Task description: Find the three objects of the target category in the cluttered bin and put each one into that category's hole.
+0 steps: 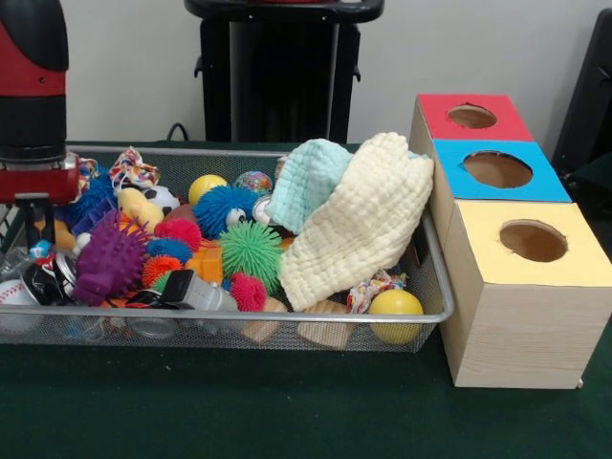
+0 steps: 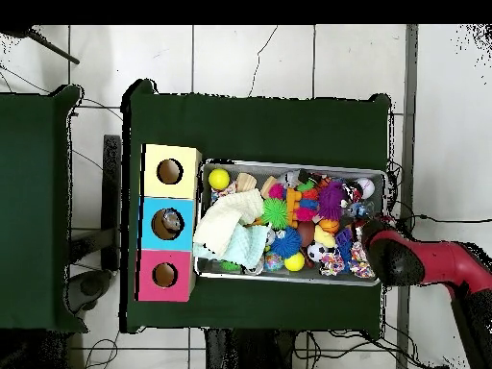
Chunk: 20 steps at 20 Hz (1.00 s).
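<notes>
A wire mesh bin (image 1: 435,287) is packed with toys: a green spiky ball (image 1: 251,251), a blue spiky ball (image 1: 218,208), a purple spiky toy (image 1: 110,260), yellow balls (image 1: 395,308), wooden blocks (image 1: 325,325) and a baseball (image 1: 14,295). A yellow cloth (image 1: 359,225) and a mint cloth (image 1: 308,182) lie draped over the bin's right half. My gripper (image 1: 36,234) hangs low over the bin's left end, near the purple toy. In the overhead view the arm (image 2: 423,264) leaves that toy in sight.
Beside the bin stands a wooden box with a red-topped hole (image 1: 471,116), a blue-topped hole (image 1: 497,169) and a yellow-topped hole (image 1: 533,240). Something grey shows inside the blue hole (image 2: 171,222). Green cloth covers the table (image 1: 287,411).
</notes>
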Available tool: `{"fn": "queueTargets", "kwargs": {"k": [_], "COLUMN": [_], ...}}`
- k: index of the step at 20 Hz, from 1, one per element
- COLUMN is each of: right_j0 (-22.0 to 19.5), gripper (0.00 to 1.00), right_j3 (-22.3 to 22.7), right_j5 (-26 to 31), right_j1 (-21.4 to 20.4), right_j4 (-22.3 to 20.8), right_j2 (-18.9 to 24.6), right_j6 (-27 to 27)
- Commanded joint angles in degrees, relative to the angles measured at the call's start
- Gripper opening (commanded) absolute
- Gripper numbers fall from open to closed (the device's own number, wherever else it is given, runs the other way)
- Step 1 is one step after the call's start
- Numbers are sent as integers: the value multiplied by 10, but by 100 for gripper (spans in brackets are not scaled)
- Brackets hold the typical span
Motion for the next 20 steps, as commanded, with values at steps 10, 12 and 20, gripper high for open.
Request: {"fn": "queueTargets", "kwargs": {"k": [10, 12, 20], "right_j0": [14, 16, 21], "gripper": [0, 0, 0], "right_j3": [52, 52, 51], "right_j5": [19, 18, 18], "right_j1": [-87, -88, -88], "right_j4": [41, 43, 50], "right_j2": [13, 11, 6], "right_j6": [-81, -80, -74]}}
